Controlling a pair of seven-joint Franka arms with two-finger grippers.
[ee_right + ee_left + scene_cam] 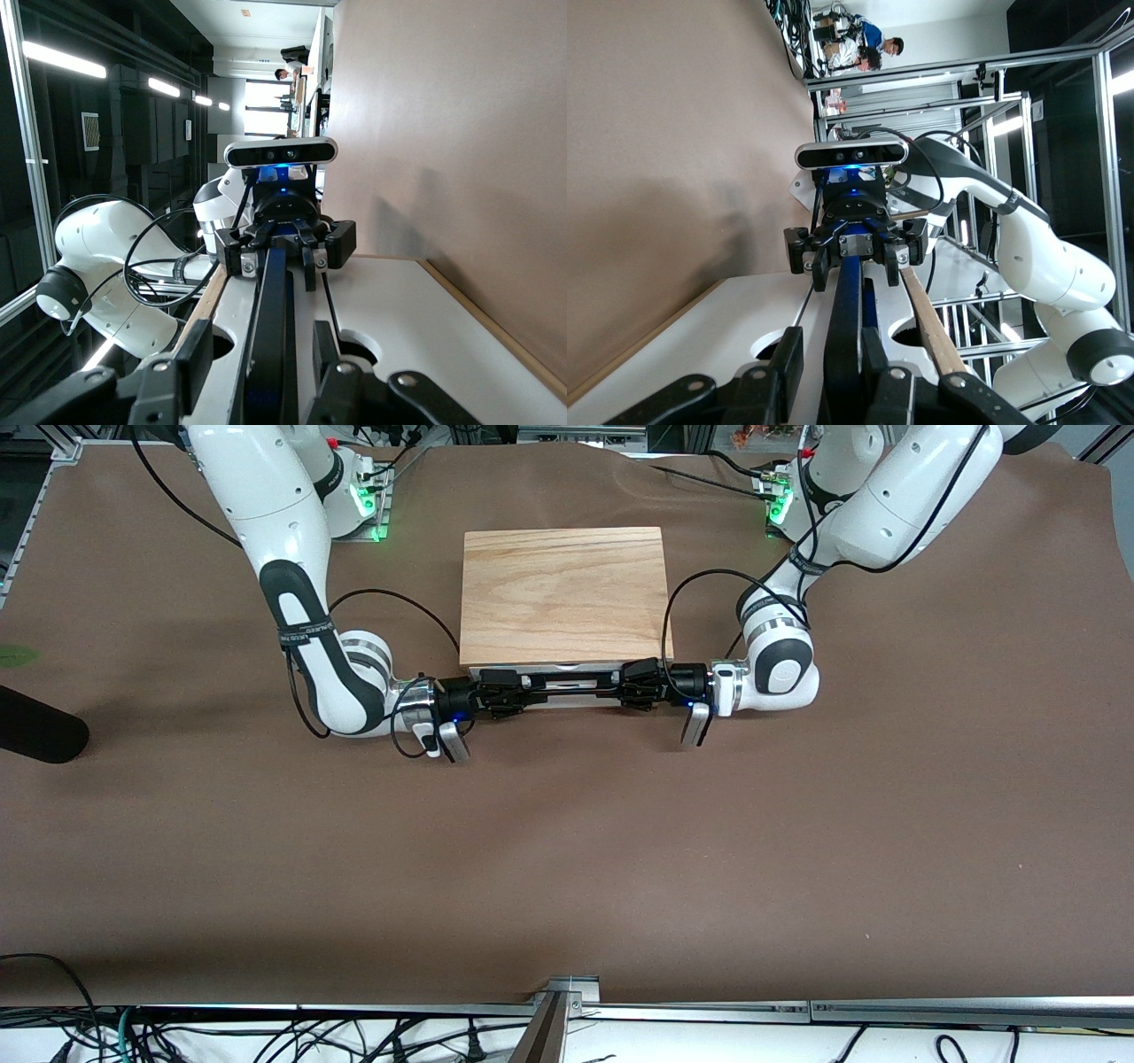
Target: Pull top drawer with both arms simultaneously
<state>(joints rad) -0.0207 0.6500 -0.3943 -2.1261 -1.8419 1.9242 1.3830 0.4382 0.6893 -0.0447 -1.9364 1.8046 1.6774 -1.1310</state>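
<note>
Brown covering is lying bare across the table (567, 850) from the front camera's edge up to the cabinet — open room in front of the drawer. Next comes the black bar handle (571, 688), with the right gripper (505, 693) holding its fingers part open around the end toward the right arm and the left gripper (640, 685) clamping the end toward the left arm. Just above it the top drawer (567, 668) is showing only a thin white strip under the front edge of the light-wood cabinet (564, 593) — pulled out slightly at most. The arms' bases are standing farthest off.
</note>
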